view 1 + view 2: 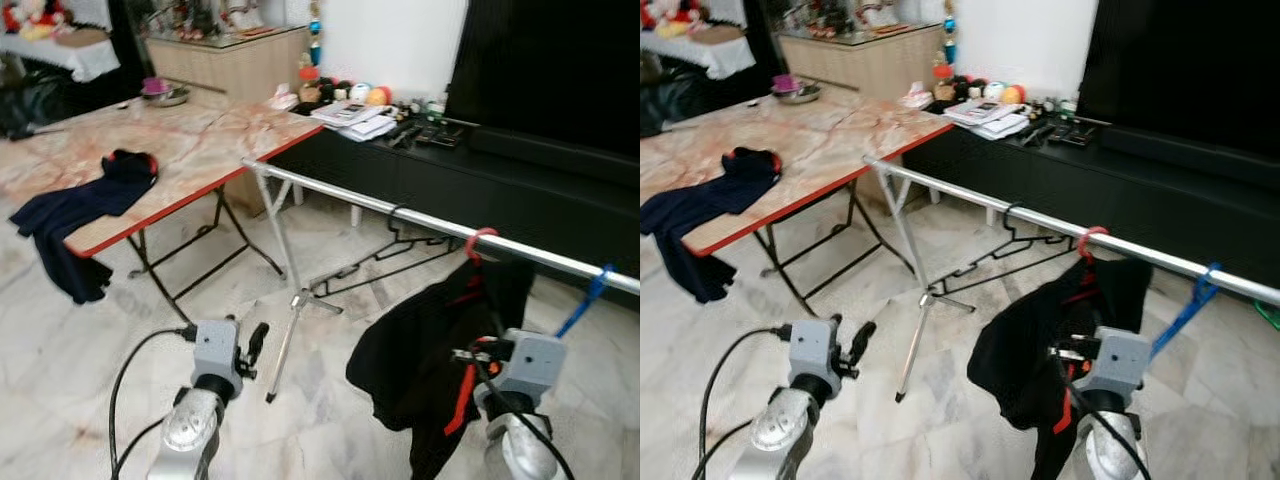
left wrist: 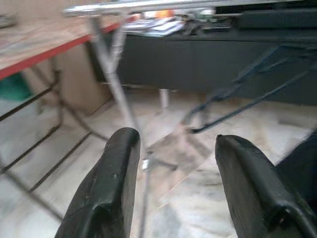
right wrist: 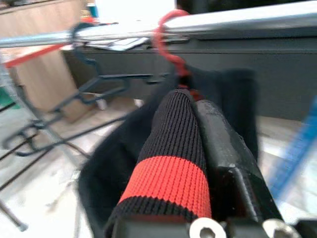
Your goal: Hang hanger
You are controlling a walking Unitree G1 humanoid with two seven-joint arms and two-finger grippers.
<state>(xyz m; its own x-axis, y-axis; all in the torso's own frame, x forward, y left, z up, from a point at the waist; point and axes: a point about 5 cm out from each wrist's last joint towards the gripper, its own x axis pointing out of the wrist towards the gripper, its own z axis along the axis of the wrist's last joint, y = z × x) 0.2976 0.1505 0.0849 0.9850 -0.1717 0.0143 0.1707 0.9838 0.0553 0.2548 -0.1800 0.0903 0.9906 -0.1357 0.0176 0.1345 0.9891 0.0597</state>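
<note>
Hanger [image 1: 478,243] hooked on rail [image 1: 420,222]; right pincer [image 3: 198,129] grips its black garment [image 1: 430,340]; left pincer [image 2: 171,148] wide, idle.

Left claw [image 2: 171,183] raised with fingers spread, right claw [image 1: 478,358] raised, fingers closed

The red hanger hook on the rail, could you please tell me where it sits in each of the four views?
Left eye view: red hanger hook right of centre, over the silver rail.
Right eye view: right of centre, above the black garment.
Left wrist view: I cannot make it out.
Right wrist view: top centre, on the rail.
Shared landmark: the empty black hanger to the robot's left of it.
</note>
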